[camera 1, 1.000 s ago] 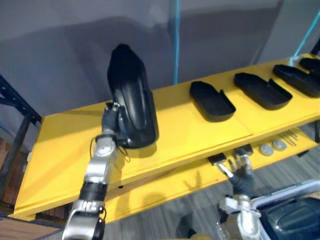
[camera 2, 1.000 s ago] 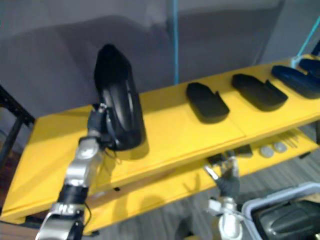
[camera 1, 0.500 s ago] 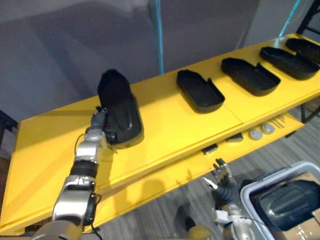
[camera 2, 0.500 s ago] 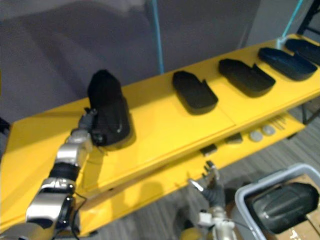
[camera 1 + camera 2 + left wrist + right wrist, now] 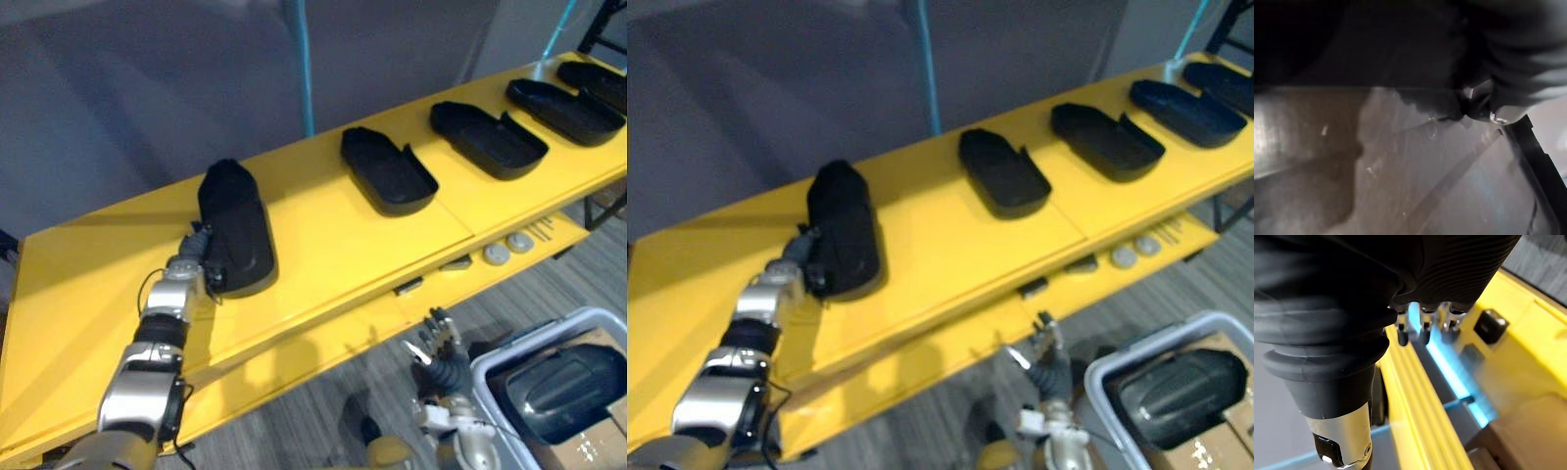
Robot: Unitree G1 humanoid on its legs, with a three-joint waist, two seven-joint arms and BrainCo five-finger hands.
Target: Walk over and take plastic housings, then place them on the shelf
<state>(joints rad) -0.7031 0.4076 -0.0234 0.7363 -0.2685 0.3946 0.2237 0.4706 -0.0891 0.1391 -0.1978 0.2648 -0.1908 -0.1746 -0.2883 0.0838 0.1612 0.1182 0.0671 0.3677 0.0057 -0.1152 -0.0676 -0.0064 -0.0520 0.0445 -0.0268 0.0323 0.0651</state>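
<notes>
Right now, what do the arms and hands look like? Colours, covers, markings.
The left arm is made of silver-grey segments with black bands between them. The left hand is under a dark cover. The right hand has silver fingers with dark tips, a dark ribbed cover over its back and wrist, and a silver-grey cuff below. No markings are legible.

Silver-grey arms ending in dark-covered hands
The left arm [image 5: 147, 377] is showing banded silver segments below the dark left hand [image 5: 193, 257]; the right hand [image 5: 443, 357] is showing silver, dark-tipped fingers [image 5: 1423, 328] under black ribbing.
</notes>
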